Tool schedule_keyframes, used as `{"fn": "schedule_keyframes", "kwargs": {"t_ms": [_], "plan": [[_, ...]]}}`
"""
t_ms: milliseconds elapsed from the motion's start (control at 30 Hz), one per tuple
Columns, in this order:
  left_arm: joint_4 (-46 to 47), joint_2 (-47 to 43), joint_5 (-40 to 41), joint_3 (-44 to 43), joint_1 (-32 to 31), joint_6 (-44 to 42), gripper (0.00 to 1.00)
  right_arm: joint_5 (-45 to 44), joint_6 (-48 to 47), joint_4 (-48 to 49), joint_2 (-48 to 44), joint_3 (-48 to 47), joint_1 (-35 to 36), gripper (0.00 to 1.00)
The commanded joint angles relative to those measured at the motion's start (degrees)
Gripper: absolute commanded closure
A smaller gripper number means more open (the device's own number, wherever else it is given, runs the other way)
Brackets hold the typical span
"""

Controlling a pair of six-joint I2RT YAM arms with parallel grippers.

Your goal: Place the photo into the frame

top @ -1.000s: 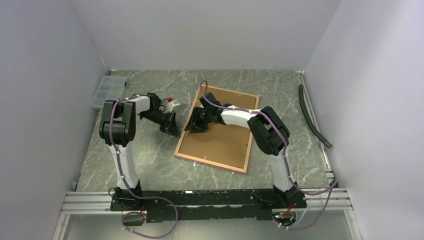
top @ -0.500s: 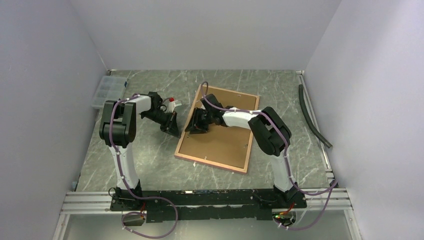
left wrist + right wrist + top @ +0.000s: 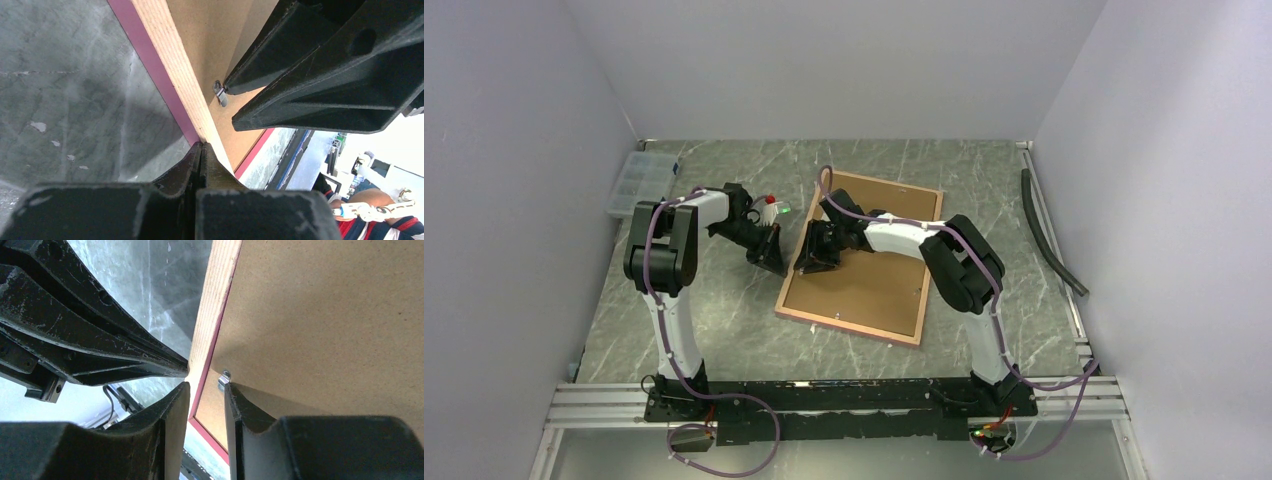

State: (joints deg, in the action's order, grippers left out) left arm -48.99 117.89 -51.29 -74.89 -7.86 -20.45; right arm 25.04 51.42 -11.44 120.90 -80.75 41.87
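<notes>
One frame (image 3: pixel 847 327) here, lying back-up around the middle of the top view, with the brown backing board (image 3: pixel 864 275) showing inside its pink-edged rails. The left gripper (image 3: pixel 201 147) is clenched tight on nothing, tips butted against the outside of the frame's left rail (its wrist view shows this dead-on). The right gripper (image 3: pixel 206 385) reaches in over the board, fingers partway apart, one tip right at a small metal tab (image 3: pixel 224 377). Grey marbled table (image 3: pixel 724 300) underneath.
</notes>
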Motion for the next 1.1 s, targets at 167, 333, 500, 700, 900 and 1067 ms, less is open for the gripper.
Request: {"fn": "schedule_keyframes", "kwargs": {"t_ms": [167,333,500,700,900,1067], "plan": [[4.19,0.84,2.69,1.15,-2.86,0.29,0.97,-3.97,-3.19,-5.37,3.21,-0.21,0.53,0.64],[5.32,1.53,2.55,1.75,-4.56,0.9,0.97,-5.54,-4.82,-5.76,3.78,-1.56,0.93,0.66],[3.79,1.25,3.33,1.09,-4.6,0.37,0.97,-8.77,-7.74,-6.74,1.09,-2.91,0.58,0.67],[0.78,-1.5,2.73,-1.57,-1.13,-0.46,0.97,-9.45,-12.12,-9.64,-0.87,-7.49,-2.89,0.62],[0.75,-2.07,1.97,-2.23,0.11,0.32,0.97,-13.56,-14.36,-11.72,4.57,-17.07,-4.07,0.67],[1.31,-3.17,1.45,-1.5,0.62,1.08,0.97,-21.13,-16.96,-14.42,9.47,-26.56,-3.82,0.76]]}}
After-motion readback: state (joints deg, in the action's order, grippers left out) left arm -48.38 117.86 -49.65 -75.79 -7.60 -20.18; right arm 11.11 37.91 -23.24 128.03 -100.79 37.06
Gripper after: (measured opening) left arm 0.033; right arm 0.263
